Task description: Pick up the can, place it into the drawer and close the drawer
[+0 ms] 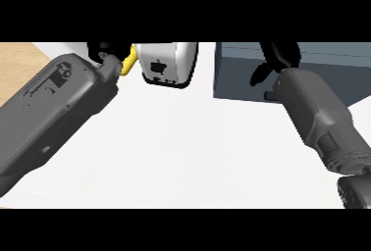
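Black right hand (279, 56) is seen over the grey drawer unit (239, 73); finger state cannot be told.
Left hand (105, 51), also untellable, is beside the white can (168, 63); can could be knocked over if bumped.

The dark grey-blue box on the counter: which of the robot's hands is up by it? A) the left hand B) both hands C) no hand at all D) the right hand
D: the black right hand reaches over the dark grey-blue box at the view's upper right, while the black left hand is far across the white counter, beside the white can with a black apple picture.
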Action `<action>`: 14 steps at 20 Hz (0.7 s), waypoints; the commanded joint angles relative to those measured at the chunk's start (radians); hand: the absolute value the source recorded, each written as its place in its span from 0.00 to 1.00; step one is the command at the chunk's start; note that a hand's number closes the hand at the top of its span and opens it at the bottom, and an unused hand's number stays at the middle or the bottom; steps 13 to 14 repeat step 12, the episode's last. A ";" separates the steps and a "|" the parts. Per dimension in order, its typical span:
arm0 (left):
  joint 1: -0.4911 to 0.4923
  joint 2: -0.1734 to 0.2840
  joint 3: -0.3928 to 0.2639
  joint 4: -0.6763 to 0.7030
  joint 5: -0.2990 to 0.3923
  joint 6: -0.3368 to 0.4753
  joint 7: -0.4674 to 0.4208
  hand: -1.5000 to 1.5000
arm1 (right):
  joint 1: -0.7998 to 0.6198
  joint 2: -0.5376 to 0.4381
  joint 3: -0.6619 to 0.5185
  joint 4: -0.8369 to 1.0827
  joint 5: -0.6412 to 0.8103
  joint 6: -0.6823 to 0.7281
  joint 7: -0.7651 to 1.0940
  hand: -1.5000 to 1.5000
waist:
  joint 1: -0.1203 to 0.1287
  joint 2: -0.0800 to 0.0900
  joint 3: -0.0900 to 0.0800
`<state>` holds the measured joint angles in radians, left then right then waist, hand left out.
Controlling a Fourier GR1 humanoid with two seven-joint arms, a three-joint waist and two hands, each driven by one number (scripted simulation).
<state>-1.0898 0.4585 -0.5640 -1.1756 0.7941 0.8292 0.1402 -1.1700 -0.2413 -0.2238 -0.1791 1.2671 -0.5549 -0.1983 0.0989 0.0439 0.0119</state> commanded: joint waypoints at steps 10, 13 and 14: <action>0.054 0.008 -0.008 -0.051 -0.017 0.004 0.012 0.00 | -0.108 0.033 -0.363 -0.032 -0.394 0.195 -0.191 0.00 | 0.011 -0.008 -0.008; 0.054 0.009 -0.001 -0.081 -0.013 0.017 0.027 0.00 | -0.077 0.023 -0.381 -0.025 -0.411 0.200 -0.232 0.00 | 0.012 -0.008 -0.008; 0.054 0.009 -0.001 -0.081 -0.013 0.017 0.027 0.00 | -0.077 0.023 -0.381 -0.025 -0.411 0.200 -0.232 0.00 | 0.012 -0.008 -0.008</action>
